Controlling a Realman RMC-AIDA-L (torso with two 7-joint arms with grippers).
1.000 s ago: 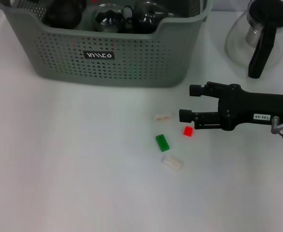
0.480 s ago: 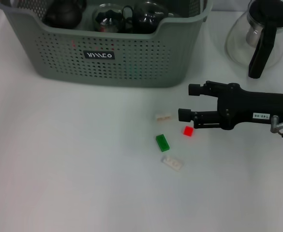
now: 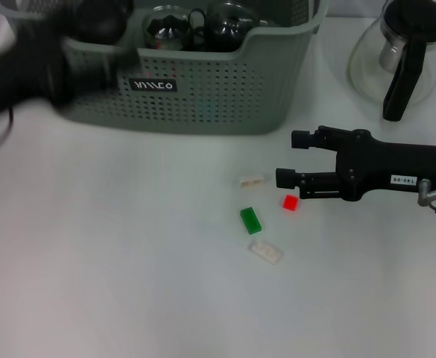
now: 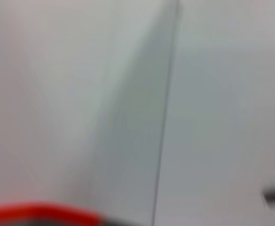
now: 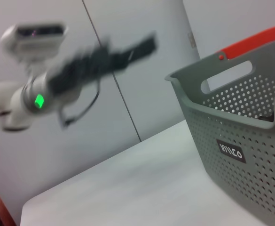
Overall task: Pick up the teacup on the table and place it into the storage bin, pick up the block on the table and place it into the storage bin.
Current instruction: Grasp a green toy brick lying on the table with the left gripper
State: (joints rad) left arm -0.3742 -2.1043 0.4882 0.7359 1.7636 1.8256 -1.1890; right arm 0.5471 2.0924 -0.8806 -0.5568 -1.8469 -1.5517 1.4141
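I count 4 blocks on the table (image 3: 128, 283): 1 red block (image 3: 290, 202), 1 green block (image 3: 250, 221) and 2 pale blocks (image 3: 252, 181) — the second pale one (image 3: 265, 253) lies just beyond the green. The right claw (image 3: 286, 159) hovers low beside the red block, its jaws parted and holding nothing. 1 storage bin (image 3: 203, 89) stands at the table's far edge with dark teaware inside; 1 glass teapot (image 3: 396, 56) stands apart to its right. The head view shows the left arm only as a dark smear across the bin's left corner; the right wrist view shows that arm raised, the left claw (image 5: 142, 45) blurred — I cannot tell its state.
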